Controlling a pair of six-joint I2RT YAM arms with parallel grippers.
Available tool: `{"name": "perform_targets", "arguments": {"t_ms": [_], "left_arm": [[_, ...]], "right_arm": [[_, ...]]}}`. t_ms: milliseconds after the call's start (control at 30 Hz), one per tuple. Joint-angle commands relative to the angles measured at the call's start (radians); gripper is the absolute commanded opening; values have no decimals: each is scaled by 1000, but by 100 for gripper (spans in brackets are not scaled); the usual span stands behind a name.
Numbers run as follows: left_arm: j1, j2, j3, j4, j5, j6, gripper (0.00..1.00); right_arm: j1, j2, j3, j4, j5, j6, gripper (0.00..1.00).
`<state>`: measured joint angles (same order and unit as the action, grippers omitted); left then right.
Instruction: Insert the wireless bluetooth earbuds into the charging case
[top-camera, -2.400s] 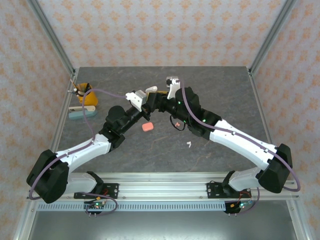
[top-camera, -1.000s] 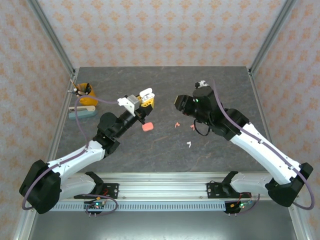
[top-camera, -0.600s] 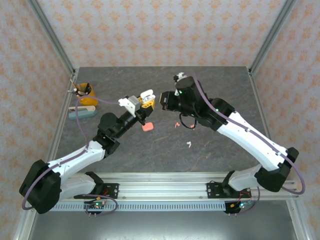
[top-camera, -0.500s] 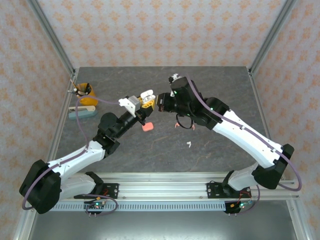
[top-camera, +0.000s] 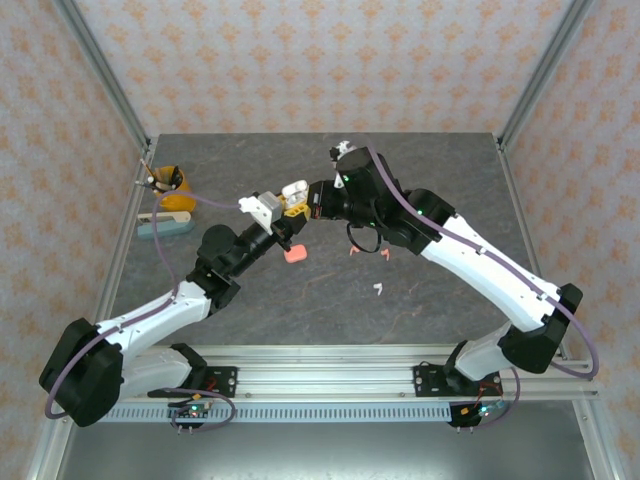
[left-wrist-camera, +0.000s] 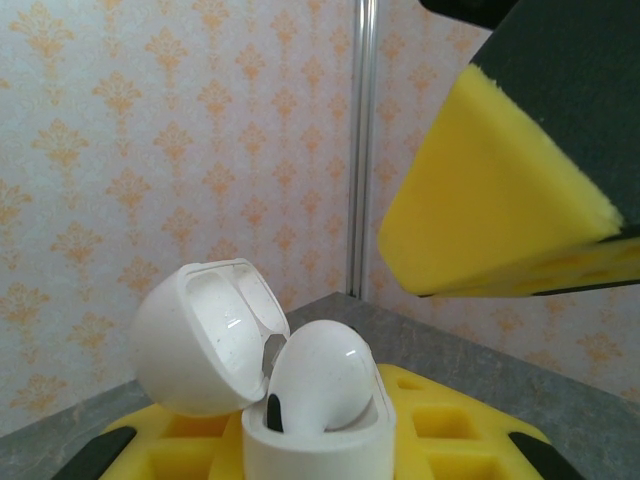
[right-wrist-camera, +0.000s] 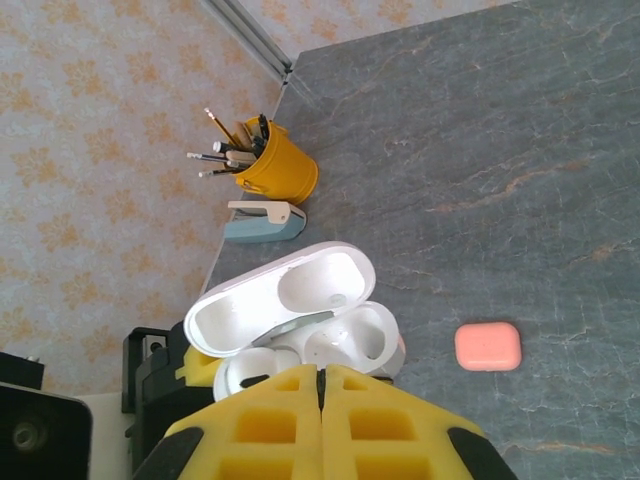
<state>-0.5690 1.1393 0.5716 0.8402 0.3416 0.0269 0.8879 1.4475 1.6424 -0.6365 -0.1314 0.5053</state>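
My left gripper is shut on the white charging case, held above the table with its lid swung open. One white earbud sits in a socket of the case; the socket beside it is empty. My right gripper hovers just over the case's open top, its yellow pads pressed together with nothing visible between them. Another white earbud lies on the table. Two coral-pink earbuds lie under the right forearm.
A closed coral-pink case lies on the table below the left gripper. A yellow pencil cup and a pale blue stapler stand at the far left edge. Metal frame posts rise at the table's back corners.
The right arm swung left from over the pink earbuds to the held case, and its jaws closed on the way. The left arm and case shifted back slightly.
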Motion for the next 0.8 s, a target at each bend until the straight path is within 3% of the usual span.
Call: {"name": "perform_targets", "arguments": {"t_ms": [0,767], "left_arm": [[1,7,1,22,23,2,0],[1,11,5,28,22,0,0]], "right_arm": [[12,17,44,-2,-8,-19,6],[38,75,73,10,-50,-15,5]]}}
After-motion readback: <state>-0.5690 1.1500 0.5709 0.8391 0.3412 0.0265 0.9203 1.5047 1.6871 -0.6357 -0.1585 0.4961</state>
